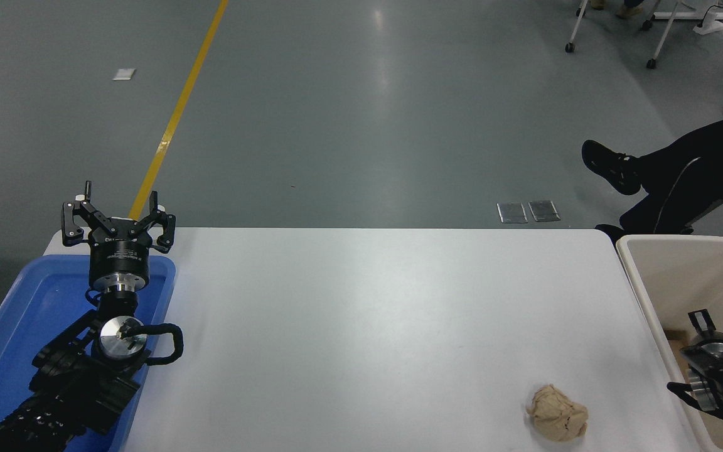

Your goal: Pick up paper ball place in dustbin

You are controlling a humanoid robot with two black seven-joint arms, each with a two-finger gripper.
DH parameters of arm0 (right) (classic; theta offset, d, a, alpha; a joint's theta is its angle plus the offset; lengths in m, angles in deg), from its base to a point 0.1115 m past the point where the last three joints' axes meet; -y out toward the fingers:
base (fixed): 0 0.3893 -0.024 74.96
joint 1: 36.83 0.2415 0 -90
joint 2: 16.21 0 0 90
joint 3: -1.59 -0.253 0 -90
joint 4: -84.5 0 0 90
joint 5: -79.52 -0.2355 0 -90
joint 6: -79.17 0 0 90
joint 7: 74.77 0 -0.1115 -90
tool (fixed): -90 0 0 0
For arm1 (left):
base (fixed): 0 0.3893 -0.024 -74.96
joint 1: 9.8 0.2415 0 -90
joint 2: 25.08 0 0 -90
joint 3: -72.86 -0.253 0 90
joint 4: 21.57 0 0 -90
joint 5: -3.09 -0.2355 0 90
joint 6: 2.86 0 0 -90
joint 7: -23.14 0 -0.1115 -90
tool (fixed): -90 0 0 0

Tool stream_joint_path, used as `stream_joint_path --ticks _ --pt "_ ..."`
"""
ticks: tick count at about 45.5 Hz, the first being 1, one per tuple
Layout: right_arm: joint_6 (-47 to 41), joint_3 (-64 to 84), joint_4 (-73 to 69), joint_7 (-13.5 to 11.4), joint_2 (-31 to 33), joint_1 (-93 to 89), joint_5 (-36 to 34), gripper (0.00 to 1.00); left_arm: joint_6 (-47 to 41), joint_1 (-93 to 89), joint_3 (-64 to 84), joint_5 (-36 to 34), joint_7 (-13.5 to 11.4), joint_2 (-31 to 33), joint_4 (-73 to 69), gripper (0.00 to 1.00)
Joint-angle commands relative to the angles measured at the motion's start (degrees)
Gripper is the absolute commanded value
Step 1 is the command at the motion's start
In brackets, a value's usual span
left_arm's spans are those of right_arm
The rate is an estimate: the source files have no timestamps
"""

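The crumpled tan-brown paper ball [557, 412] lies on the white counter [361, 326] near its front right corner, resting free with nothing touching it. It is a lumpy, slightly elongated wad whose longer axis runs from upper left to lower right across the surface, with a narrower rounded lobe toward the upper left and a broader bulge toward the lower right. Its surface is matte and deeply creased, with folded ridges and shadowed hollows, and it casts a soft shadow on the counter beneath it. Just to its right stands the large cream-white rectangular plastic dustbin [634, 285], which has a thick rounded rim and smooth deep walls; its near wall rises beside the counter's right edge, and the ball is close to that wall but apart from it. The right arm enters at the lower right over the bin's opening, and the right end effector [703, 321] is mostly hidden there, so whether it is released or clenched cannot be told. At the lower left the left arm is parked over a shallow blue plastic tray [4, 326], its left end effector [118, 220] pointing away from the camera with its black fingers spread apart and holding nothing. The counter's surface is smooth with a faint sheen. Beyond it, a grey floor carries a yellow line [176, 113], and a seated person's dark-clad legs and black shoe [609, 164] appear at the right.
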Motion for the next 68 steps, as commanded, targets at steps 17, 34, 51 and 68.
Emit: stream_joint_path --ticks 17,34,51,68 --pt "0.1 -0.1 0.1 0.0 0.1 -0.1 -0.2 0.00 -0.2 -0.1 0.0 0.0 0.0 0.0 0.0 0.99" --pt "-0.6 0.5 -0.1 0.0 0.2 3.3 0.0 1.00 -0.2 -0.1 0.0 0.0 0.0 0.0 0.0 0.99" --pt "-13.5 0.6 -3.8 2.2 8.2 6.5 0.8 1.00 -0.1 0.0 0.0 0.0 0.0 0.0 0.0 0.99" --pt "-13.5 27.7 -43.7 2.2 24.1 31.4 0.2 1.00 -0.1 0.0 0.0 0.0 0.0 0.0 0.0 0.99"
